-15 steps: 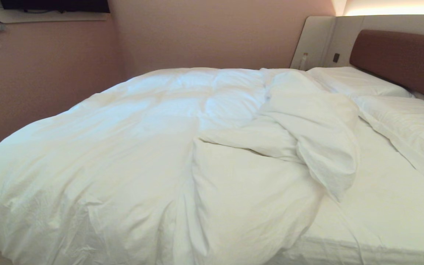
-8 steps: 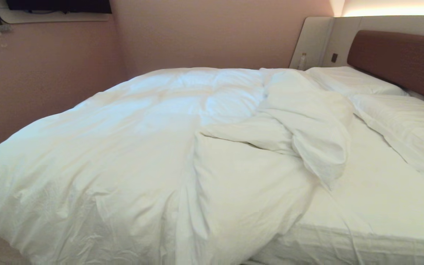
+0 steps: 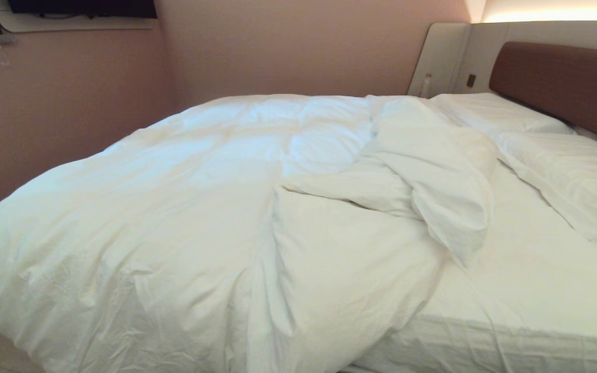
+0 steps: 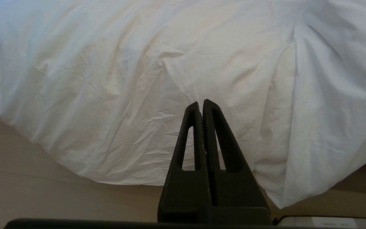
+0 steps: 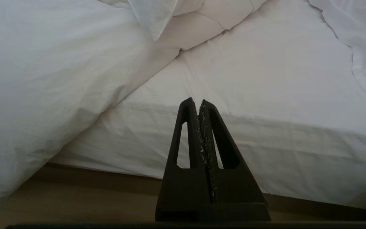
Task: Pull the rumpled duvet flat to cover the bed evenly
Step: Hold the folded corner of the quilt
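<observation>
Although the duvet [image 3: 215, 207] already lies over most of the bed [image 3: 511, 331], its headboard-side edge is bunched into a folded ridge, leaving a strip of fitted sheet [image 3: 526, 269] bare between that ridge and the pillows [image 3: 573, 176]. I judge the task to be at its opening step: approach, with no pull begun. My left gripper [image 4: 201, 103] hangs clenched and empty in front of the duvet's overhanging side, apart from the cloth; my right gripper [image 5: 195, 102] hangs clenched and empty facing the exposed mattress edge, beside the point where the duvet's fold ends. Neither arm shows in the head view. The next move, as I read it, calls for opening a gripper, pinching the thick folded corner nearest the headboard [image 3: 568, 83], and drawing it toward the pillows. The cloth is puffy and creased, so a shallow pinch may slip. Beyond the bed stand pink walls [image 3: 288, 46]; pale wood-tone flooring [image 4: 43, 194] runs beneath the duvet's hanging edge.
</observation>
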